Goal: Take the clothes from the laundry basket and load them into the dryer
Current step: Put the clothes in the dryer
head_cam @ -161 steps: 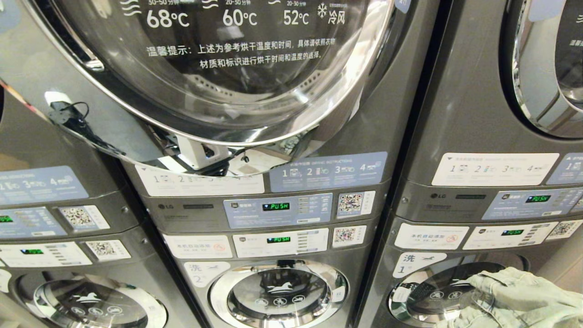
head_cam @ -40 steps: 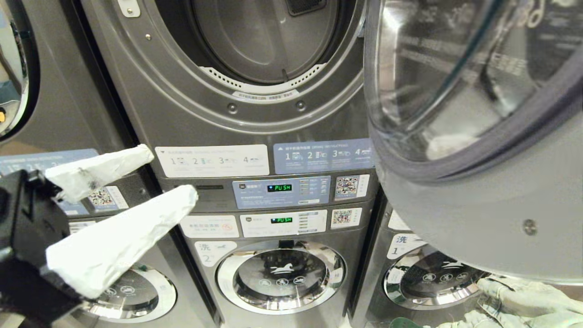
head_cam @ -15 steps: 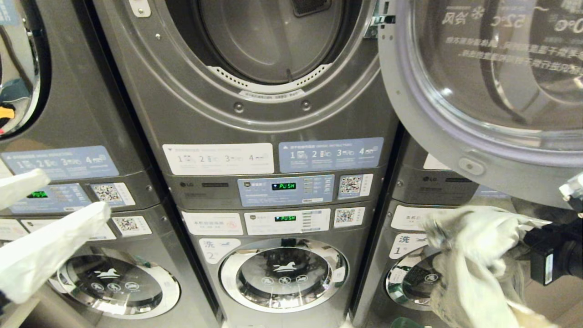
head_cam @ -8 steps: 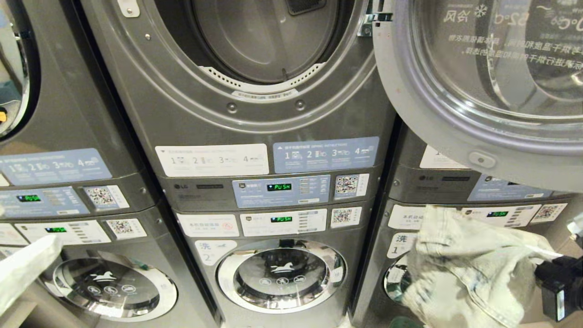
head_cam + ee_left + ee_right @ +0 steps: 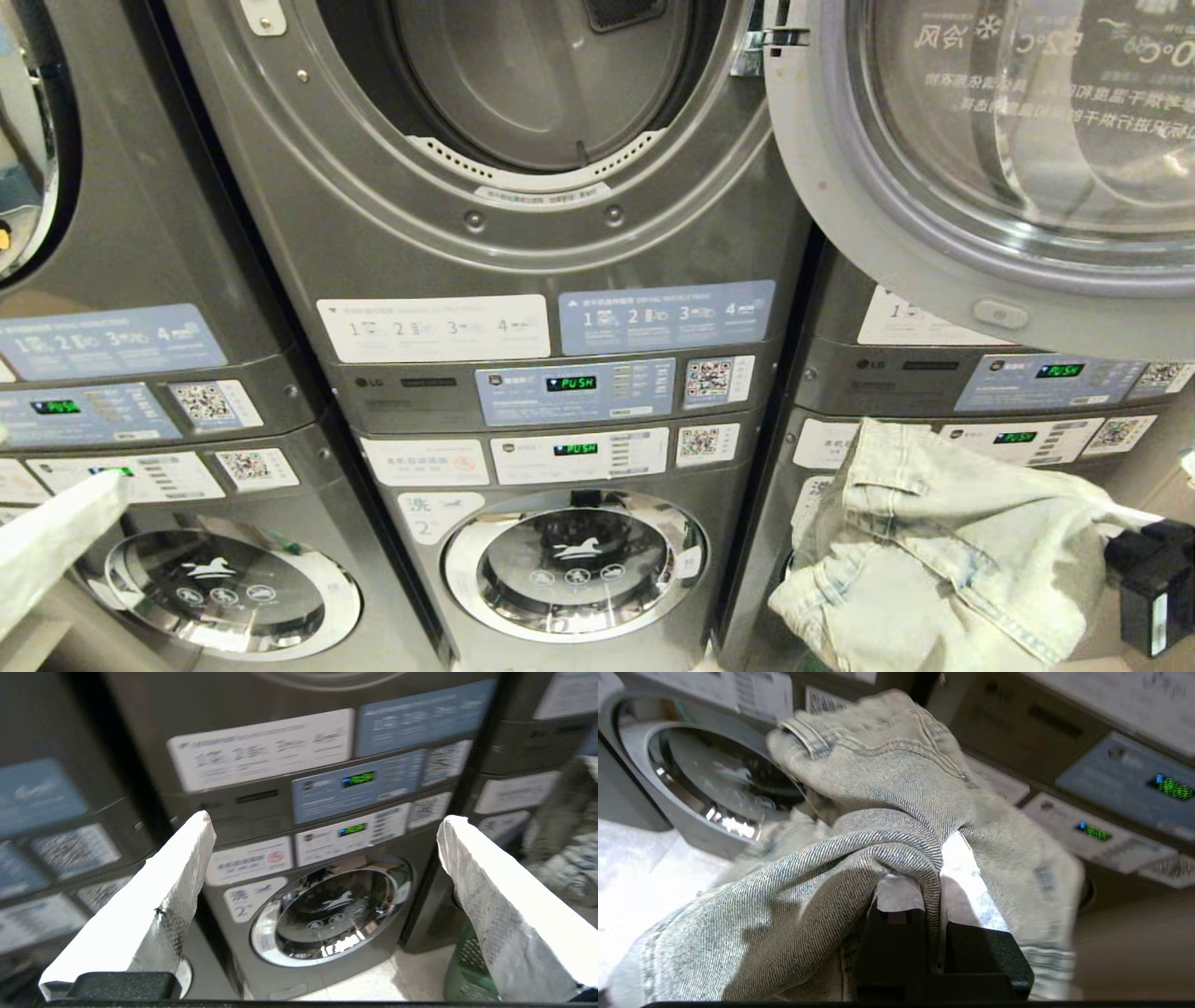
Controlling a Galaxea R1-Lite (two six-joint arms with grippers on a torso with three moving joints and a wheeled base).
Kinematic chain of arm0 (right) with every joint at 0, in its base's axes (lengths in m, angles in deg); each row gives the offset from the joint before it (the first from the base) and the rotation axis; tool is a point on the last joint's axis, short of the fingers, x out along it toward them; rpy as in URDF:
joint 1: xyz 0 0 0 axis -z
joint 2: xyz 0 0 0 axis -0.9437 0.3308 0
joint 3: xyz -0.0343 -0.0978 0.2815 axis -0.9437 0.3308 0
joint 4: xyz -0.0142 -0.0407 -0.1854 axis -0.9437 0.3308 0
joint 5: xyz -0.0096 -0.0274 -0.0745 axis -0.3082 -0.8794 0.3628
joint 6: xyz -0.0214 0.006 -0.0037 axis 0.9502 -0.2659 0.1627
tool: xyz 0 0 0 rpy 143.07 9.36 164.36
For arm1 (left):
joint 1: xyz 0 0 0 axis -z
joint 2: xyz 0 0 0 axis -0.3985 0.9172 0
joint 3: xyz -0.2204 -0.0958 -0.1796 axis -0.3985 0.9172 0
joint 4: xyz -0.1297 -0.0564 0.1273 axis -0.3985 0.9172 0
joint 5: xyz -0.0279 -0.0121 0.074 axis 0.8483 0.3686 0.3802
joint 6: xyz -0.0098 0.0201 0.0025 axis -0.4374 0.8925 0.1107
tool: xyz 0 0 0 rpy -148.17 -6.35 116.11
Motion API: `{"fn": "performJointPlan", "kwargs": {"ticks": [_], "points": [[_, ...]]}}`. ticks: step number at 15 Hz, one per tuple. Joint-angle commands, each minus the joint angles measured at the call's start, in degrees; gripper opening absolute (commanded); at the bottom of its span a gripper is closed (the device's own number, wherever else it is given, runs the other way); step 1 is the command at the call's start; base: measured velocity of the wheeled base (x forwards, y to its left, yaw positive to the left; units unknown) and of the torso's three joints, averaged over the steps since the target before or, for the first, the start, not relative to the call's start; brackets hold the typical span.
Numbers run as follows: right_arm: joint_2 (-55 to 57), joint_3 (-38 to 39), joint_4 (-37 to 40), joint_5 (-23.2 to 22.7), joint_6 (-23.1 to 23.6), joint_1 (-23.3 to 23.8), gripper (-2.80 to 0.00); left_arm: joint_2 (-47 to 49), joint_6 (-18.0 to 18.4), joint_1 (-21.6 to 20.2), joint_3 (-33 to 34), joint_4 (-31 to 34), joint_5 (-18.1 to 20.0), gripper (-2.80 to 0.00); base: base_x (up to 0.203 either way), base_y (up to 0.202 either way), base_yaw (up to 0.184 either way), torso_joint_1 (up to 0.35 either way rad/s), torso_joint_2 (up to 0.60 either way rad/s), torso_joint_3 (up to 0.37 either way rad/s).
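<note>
The right claw is clamped tight on a fold of pale, washed-out denim jeans, the cloth bunched between its white-wrapped fingers and draped over them. In the head view the jeans hang at the lower right, in front of the right-hand machine's lower porthole and below the swung-open dryer door, with the black body of the right arm at the frame's edge beside them. The dryer drum of the middle stack stands open, up and to the left of the garment. The left claw is spread wide and holds nothing; one white-wrapped finger shows at the lower left, before the left-hand machine. A green laundry basket sits on the floor by the right-hand machine's foot.
</note>
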Motion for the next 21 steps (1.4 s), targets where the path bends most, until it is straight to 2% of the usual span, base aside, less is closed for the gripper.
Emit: {"fn": "performJointPlan", "kwargs": {"ticks": [1, 3, 5, 8, 9, 11, 13, 15, 16, 17, 19, 21], "points": [[2.20, -3.00, -0.14, -0.11, -0.08, -0.11, -2.80, -0.10, -0.34, -3.52, 0.64, 0.01, -0.16, 0.00, 0.000, 0.000, 0.000, 0.000, 0.00, 0.000], [7.00, -9.74, -0.21, -0.21, -0.39, -0.19, -2.80, -0.65, -0.72, -10.04, 1.40, 1.67, -0.19, 0.00, 0.000, 0.000, 0.000, 0.000, 0.00, 0.000], [13.21, -16.87, -0.88, -0.29, -0.35, -1.62, -2.80, -1.15, -0.80, -18.37, 1.58, 3.59, -0.23, 0.00, 0.000, 0.000, 0.000, 0.000, 0.00, 0.000], [21.50, -25.45, -3.85, -0.11, 0.15, -9.29, -2.80, -3.59, -0.82, -32.09, 2.32, 7.61, 0.08, 0.00, 0.000, 0.000, 0.000, 0.000, 0.00, 0.000], [23.99, -28.41, -4.71, -0.05, 0.24, -11.63, -2.80, -6.19, -0.79, -33.96, 3.19, 9.16, 0.17, 0.00, 0.000, 0.000, 0.000, 0.000, 0.00, 0.000], [30.23, -37.24, -5.89, 0.04, 0.30, -15.13, -2.80, -12.31, -0.73, -34.71, 4.85, 14.10, 0.25, 0.00, 0.000, 0.000, 0.000, 0.000, 0.00, 0.000], [37.67, -47.11, -6.42, 0.08, 0.33, -17.32, -2.80, -18.32, -0.69, -34.92, 6.05, 20.06, 0.27, 0.00, 0.000, 0.000, 0.000, 0.000, 0.00, 0.000], [44.29, -58.11, -6.65, 0.19, 0.31, -18.95, -2.80, -22.93, -0.64, -34.98, 7.91, 23.38, 0.72, 0.00, 0.000, 0.000, 0.000, 0.000, 0.00, 0.000], [47.73, -64.44, -6.73, 0.61, 0.25, -19.68, -2.80, -24.59, -0.53, -34.97, 9.49, 23.78, 2.36, 0.00, 0.000, 0.000, 0.000, 0.000, 0.00, 0.000], [51.15, -71.30, -6.98, 1.98, 0.16, -20.52, -2.80, -25.62, 0.11, -34.99, 10.68, 23.53, 5.76, 0.00, 0.000, 0.000, 0.000, 0.000, 0.00, 0.000], [57.71, -84.46, -9.31, 7.38, 0.20, -22.44, -2.80, -26.99, 1.75, -35.41, 11.89, 23.08, 11.48, 0.00, 0.000, 0.000, 0.000, 0.000, 0.00, 0.000], [60.59, -91.99, -11.46, 11.58, 1.07, -24.00, -2.80, -29.10, 3.66, -35.75, 13.71, 23.28, 14.99, 0.00, 0.000, 0.000, 0.000, 0.000, 0.00, 0.000]]}}
